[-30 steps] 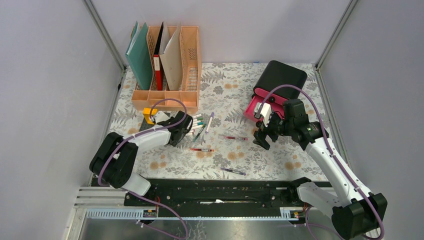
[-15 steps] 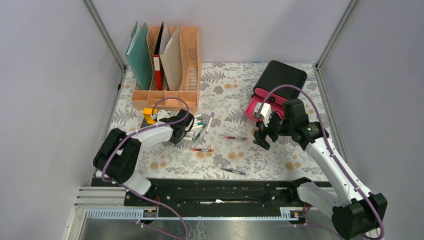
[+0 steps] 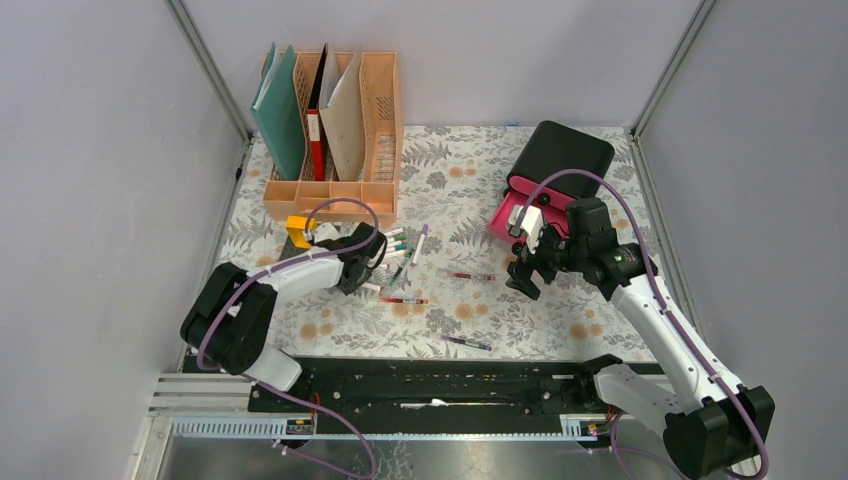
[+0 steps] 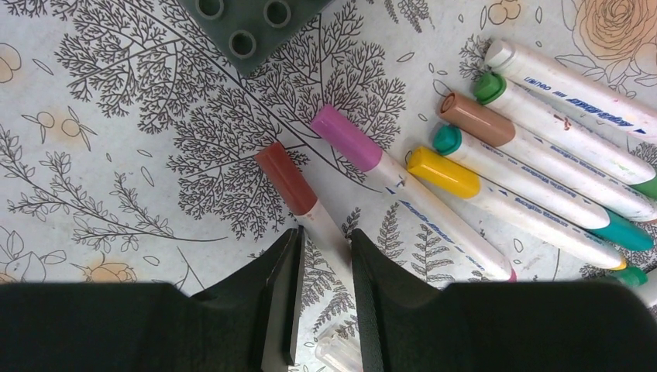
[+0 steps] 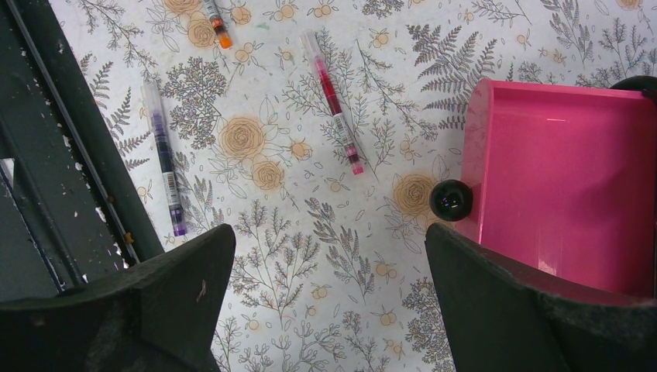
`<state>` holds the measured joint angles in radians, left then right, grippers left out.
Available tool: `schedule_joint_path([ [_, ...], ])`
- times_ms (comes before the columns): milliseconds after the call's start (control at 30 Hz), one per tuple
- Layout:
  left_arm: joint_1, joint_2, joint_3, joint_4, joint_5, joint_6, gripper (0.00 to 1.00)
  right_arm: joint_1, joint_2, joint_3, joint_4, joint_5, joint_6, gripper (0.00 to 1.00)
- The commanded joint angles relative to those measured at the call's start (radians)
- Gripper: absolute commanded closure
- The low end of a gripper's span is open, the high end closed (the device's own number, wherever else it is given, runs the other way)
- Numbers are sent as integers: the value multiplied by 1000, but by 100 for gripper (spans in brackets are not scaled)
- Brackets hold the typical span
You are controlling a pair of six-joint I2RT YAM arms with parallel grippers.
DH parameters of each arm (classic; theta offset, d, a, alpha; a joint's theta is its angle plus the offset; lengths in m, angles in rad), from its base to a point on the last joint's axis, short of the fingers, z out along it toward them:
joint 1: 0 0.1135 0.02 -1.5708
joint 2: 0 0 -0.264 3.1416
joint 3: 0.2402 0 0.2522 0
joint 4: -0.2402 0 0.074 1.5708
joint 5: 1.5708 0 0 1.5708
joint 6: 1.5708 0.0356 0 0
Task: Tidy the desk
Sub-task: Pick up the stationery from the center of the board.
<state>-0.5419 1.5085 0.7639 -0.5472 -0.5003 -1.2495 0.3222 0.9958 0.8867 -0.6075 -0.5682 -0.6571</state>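
The desk (image 3: 560, 320) is covered in fern-and-flower cloth. Several capped markers (image 3: 395, 242) lie in a cluster on it left of centre. My left gripper (image 3: 372, 264) is down at this cluster. In the left wrist view its jaws (image 4: 325, 248) stand narrowly apart astride the white body of a red-capped marker (image 4: 288, 180). The marker touches the right finger, and cloth shows between it and the left finger. My right gripper (image 3: 525, 272) is wide open and empty. It hovers over bare cloth (image 5: 329, 236) just in front of the open pink drawer (image 5: 565, 178).
A peach file rack (image 3: 335, 185) with folders stands at the back left, a yellow block (image 3: 298, 228) in front of it. The black drawer box (image 3: 560, 150) is at the back right. Loose pens lie mid-desk: red (image 3: 403, 299), red (image 3: 470, 275), purple (image 3: 467, 343). A grey brick (image 4: 248, 23) lies beyond the markers.
My left gripper has shifted a little along the marker cluster and now sits slightly nearer the front. The right arm has not moved.
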Motion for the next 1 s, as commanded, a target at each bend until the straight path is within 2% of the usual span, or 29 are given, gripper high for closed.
schedule_joint_path([
  [0,-4,37,-31,-93,81,32,66,-5,-9,1,25,-8,-9,0],
  [267,-10,29,-40,-93,101,47,74,-5,-12,1,25,-9,-9,0],
  [533,-12,-59,-59,-92,70,46,99,-5,-16,2,24,-12,-7,0],
  [767,-13,-105,-58,-92,49,51,100,-6,-20,1,25,-16,-8,0],
  [967,-20,-234,-90,-43,44,61,100,-5,-26,1,25,-24,-9,0],
])
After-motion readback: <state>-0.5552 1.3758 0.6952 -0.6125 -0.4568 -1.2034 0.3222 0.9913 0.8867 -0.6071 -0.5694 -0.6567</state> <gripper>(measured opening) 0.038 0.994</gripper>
